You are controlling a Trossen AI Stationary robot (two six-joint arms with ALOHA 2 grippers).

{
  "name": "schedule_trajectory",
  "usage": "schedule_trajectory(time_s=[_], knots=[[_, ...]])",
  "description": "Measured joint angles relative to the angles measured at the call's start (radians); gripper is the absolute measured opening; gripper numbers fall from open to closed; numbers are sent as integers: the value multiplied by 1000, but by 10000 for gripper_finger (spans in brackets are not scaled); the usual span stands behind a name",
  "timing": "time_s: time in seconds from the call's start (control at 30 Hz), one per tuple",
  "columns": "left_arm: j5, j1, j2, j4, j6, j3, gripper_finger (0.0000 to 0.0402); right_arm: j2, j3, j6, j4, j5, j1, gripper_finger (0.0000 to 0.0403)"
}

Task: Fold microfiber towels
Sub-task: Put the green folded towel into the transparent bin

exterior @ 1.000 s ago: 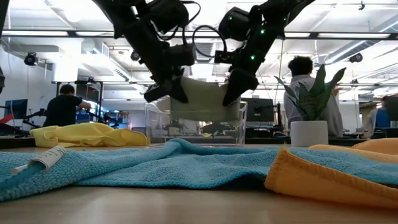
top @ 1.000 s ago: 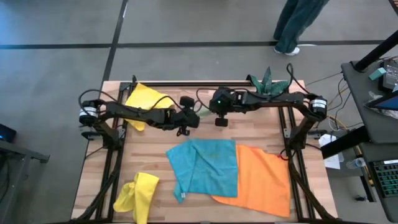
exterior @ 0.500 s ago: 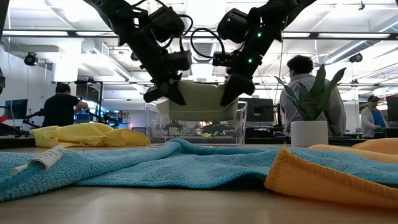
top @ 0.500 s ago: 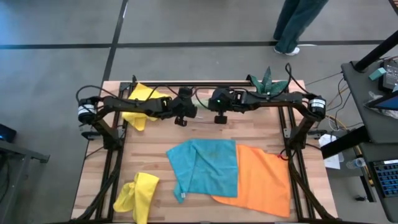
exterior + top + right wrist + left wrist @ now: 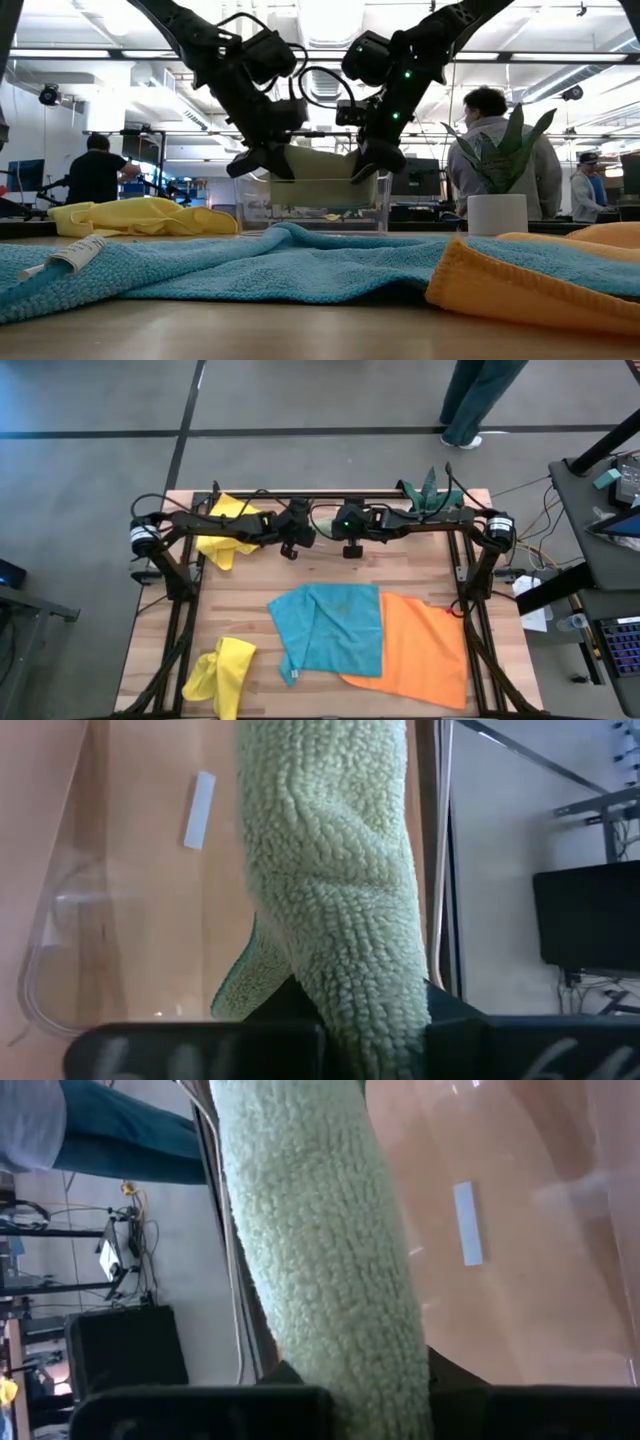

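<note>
The left pincer point(image 5: 262, 163) and right pincer point(image 5: 372, 158) each pinch one end of the folded sage green towel point(image 5: 318, 178); it hangs stretched between them, its underside sunk inside the clear tray point(image 5: 384, 205) at the counter's point(image 5: 320, 575) far edge.

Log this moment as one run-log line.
left gripper: shut on sage green towel | right gripper: shut on same towel | towel: hanging over clear tray, rear centre

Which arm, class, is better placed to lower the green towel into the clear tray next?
Neither alone: the left gripper and right gripper each pinch one end of the folded green towel, hanging level over the clear tray. Probably both should lower together.
</note>
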Motion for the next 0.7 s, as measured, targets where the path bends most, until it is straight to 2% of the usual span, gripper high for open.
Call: schedule_trajectory(time_s=[0.4,0.57,0.7], knots=[[-1,13,73,44,31,4,5,40,0,-75,-13,20,0,18],[-18,14,70,40,29,8,31,36,0,-60,-17,21,0,18],[-18,6,55,32,27,7,10,25,17,-22,-54,-26,0,18]])
